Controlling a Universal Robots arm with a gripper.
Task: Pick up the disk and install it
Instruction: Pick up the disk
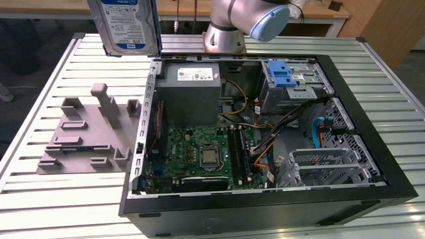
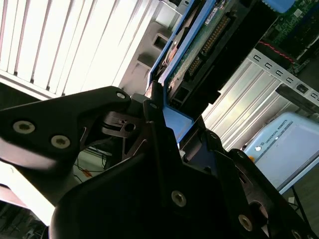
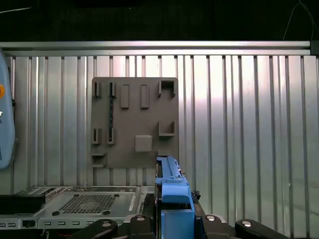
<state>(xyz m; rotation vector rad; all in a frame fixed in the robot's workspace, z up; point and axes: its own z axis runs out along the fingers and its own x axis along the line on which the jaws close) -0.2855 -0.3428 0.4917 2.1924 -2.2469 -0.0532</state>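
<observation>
Silver disk (image 1: 126, 25) x1, aloft, fingers (image 2: 155, 119) clamped on it (blue handle), 1 open PC case (image 1: 265, 209)

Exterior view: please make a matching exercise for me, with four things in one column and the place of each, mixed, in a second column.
1. disk
2. grey plate
3. grey box with white sticker
4. green circuit board

A. flat on the table, beside the computer case
B. inside the case, at its far end
C. up in the air, above the table
D. inside the case, nearer the camera

Pairs: 1-C, 2-A, 3-B, 4-D.
</observation>
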